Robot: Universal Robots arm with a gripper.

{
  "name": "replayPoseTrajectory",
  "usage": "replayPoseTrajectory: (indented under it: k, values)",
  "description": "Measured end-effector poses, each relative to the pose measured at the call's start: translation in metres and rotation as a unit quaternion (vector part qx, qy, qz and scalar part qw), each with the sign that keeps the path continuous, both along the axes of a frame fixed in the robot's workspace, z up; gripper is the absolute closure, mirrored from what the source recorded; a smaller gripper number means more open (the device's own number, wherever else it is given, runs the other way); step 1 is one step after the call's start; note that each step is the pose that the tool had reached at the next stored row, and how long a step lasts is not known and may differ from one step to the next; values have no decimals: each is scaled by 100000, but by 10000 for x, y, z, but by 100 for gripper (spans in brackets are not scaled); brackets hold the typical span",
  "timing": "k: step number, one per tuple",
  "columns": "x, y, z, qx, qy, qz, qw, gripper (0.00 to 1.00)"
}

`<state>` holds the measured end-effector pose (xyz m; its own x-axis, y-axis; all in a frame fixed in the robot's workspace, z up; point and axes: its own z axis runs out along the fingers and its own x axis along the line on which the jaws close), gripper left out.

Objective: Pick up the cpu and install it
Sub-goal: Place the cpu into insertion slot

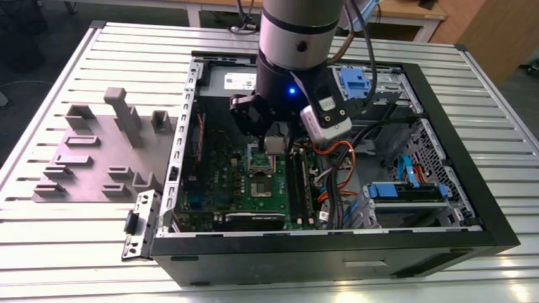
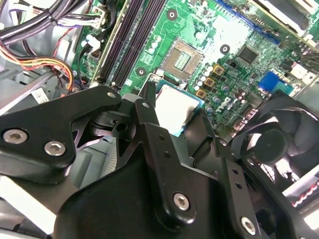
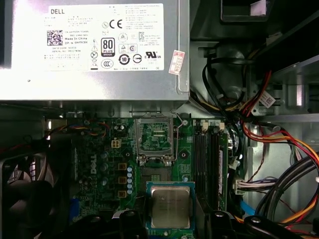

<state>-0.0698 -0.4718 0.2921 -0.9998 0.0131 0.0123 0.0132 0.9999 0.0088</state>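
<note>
The cpu [image 3: 170, 205], a small square chip with a silver top and a green rim, hangs level between my black fingers [image 3: 132, 222] in both wrist views. My gripper [image 1: 274, 146] is shut on the cpu [image 2: 175, 105] inside the open computer case [image 1: 471, 227], just above the green motherboard [image 1: 244, 189]. The open metal-framed socket [image 3: 154, 138] lies a short way beyond the chip. In the second wrist view the socket [image 2: 184, 59] shows tan-grey with a pale green centre, just past the chip's edge.
A grey fixture plate [image 1: 101, 164] with upright blocks lies on the slatted table at the exterior view's left. Around the socket are a power supply [image 3: 94, 50], memory slots [image 3: 209, 164], a black fan [image 2: 281, 144] and coloured cable bundles [image 3: 279, 149].
</note>
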Motion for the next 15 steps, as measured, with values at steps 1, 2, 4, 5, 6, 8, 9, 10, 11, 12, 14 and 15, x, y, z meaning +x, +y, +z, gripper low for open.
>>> replayPoseTrajectory:
  k: [1,2,4,5,6,8,9,10,11,12,14,15]
  values:
    - [-1,0,-18,-1,23,-6,100000,53]
    - [-1,-1,-37,1,83,-5,100000,53]
    - [-2,-10,-74,3,211,162,100000,53]
    - [-2,-16,-92,4,274,361,99999,53]
    - [-3,-22,-110,0,340,601,99998,53]
    - [-3,-37,-139,-6,455,951,99994,53]
    - [-4,-41,-150,0,496,1020,99994,53]
    - [-5,-42,-157,-2,506,1025,99993,53]
    - [-5,-42,-157,-9,513,1029,99993,53]
    - [-4,-42,-161,-4,512,1038,99993,53]
    - [-4,-42,-164,-3,511,1039,99993,53]
    - [-4,-42,-165,-2,511,1038,99993,53]
